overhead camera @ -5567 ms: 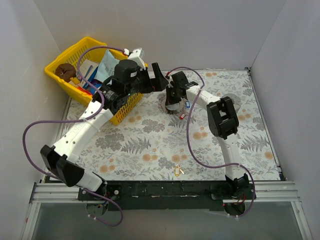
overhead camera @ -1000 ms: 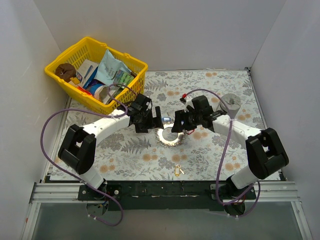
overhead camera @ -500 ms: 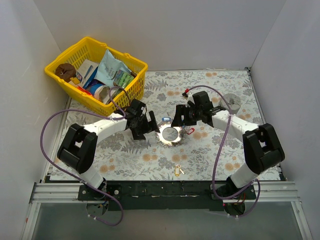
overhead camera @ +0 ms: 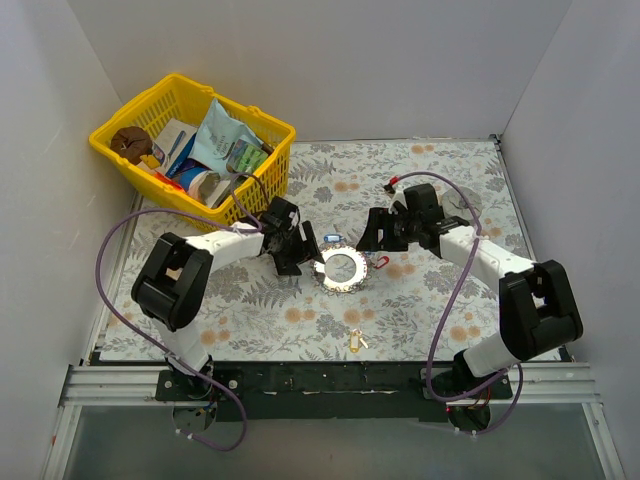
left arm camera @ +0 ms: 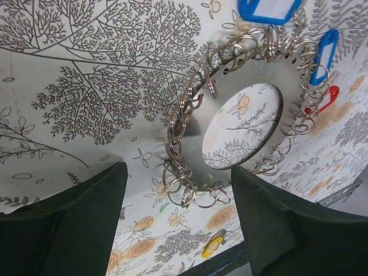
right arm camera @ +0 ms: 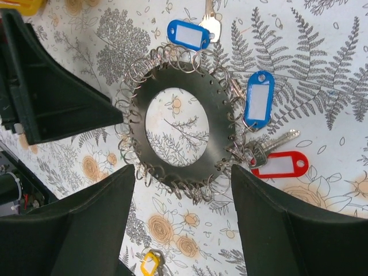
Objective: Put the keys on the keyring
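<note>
The keyring point(overhead camera: 342, 268) lies flat on the floral table, a silvery disc with an open centre and many small split rings round its rim point(left arm camera: 192, 146) point(right arm camera: 221, 135). Two blue-tagged keys point(right arm camera: 188, 33) point(right arm camera: 259, 103) and a red-tagged key point(right arm camera: 280, 164) hang from its far and right rim. A yellow-tagged key point(overhead camera: 354, 343) lies loose near the front edge point(right arm camera: 150, 263) point(left arm camera: 213, 244). My left gripper point(overhead camera: 304, 250) point(left arm camera: 178, 187) is open at the ring's left rim, holding nothing. My right gripper point(overhead camera: 368, 238) point(right arm camera: 183, 190) is open just right of the ring, empty.
A yellow basket point(overhead camera: 130, 105) full of packets stands at the back left. The black rail point(overhead camera: 340, 380) runs along the table's near edge. White walls close in both sides and the back.
The right gripper has drawn back to the right, off the ring. The left gripper has come down to the ring's left rim. The ring has shifted towards the front edge.
</note>
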Available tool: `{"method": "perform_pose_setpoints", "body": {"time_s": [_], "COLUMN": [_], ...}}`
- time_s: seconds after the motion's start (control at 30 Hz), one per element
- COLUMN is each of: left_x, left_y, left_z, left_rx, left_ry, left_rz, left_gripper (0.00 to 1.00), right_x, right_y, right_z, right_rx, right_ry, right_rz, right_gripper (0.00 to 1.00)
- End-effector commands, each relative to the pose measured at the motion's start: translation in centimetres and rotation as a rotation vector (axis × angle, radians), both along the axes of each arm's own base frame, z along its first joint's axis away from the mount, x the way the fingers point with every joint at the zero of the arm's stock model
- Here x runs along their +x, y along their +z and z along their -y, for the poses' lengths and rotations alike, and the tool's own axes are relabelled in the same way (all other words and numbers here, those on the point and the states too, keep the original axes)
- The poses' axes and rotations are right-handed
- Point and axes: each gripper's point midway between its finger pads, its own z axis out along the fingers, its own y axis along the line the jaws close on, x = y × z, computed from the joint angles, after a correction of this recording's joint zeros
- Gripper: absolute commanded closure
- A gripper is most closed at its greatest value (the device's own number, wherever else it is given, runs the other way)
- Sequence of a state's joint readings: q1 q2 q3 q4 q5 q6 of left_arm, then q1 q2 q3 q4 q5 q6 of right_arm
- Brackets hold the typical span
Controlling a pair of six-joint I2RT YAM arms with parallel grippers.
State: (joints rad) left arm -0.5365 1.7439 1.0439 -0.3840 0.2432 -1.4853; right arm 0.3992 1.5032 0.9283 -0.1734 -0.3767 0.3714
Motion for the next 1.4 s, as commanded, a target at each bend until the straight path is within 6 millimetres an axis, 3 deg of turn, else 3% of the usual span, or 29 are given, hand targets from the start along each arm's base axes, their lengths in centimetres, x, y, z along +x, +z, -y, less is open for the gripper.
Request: {"method": "perform_pose_setpoints", "body": {"time_s": [0.0,0.17,0.33,0.5,0.6,0.7,0.87,1.03,1.2,1.37], "left_x": [1.2,1.2,1.3,1.1,0.9,0.8,0.9,1.5,2.4,3.6], "left_y": [-0.6,-1.9,-2.3,-3.1,-3.4,-3.7,-3.6,-3.2,-2.8,-2.1], "left_z": [0.2,0.3,0.1,-0.2,-0.3,-0.5,-0.7,-0.4,-0.4,-0.5], "left_rx": [-0.002,0.012,0.033,0.059,0.07,0.088,0.103,0.108,0.138,0.176], "left_ry": [0.016,-0.002,-0.024,-0.043,-0.052,-0.059,-0.07,-0.101,-0.13,-0.142], "left_rz": [-0.003,-0.015,-0.001,-0.013,-0.01,-0.007,0.002,0.022,0.041,0.072], "left_gripper": [0.3,0.37,0.6,0.62,0.65,0.74,0.82,0.85,0.88,0.87], "right_x": [-0.4,-0.7,-0.4,0.9,1.9,2.6,2.3,0.6,-2.6,-5.7], "right_y": [0.8,0.6,0.4,-1.5,-2.8,-4.1,-6.0,-6.2,-7.5,-7.7], "right_z": [0.1,0.2,0.1,0.6,0.9,0.7,0.7,0.2,-0.4,-1.2], "right_rx": [0.026,0.024,0.016,-0.047,-0.097,-0.121,-0.162,-0.152,-0.149,-0.146], "right_ry": [-0.005,-0.002,-0.002,-0.027,-0.04,-0.039,-0.025,0.014,0.061,0.108], "right_rz": [0.016,0.009,0.006,0.001,-0.019,-0.047,-0.085,-0.097,-0.149,-0.176], "right_gripper": [0.25,0.26,0.26,0.27,0.34,0.43,0.48,0.53,0.67,0.69]}}
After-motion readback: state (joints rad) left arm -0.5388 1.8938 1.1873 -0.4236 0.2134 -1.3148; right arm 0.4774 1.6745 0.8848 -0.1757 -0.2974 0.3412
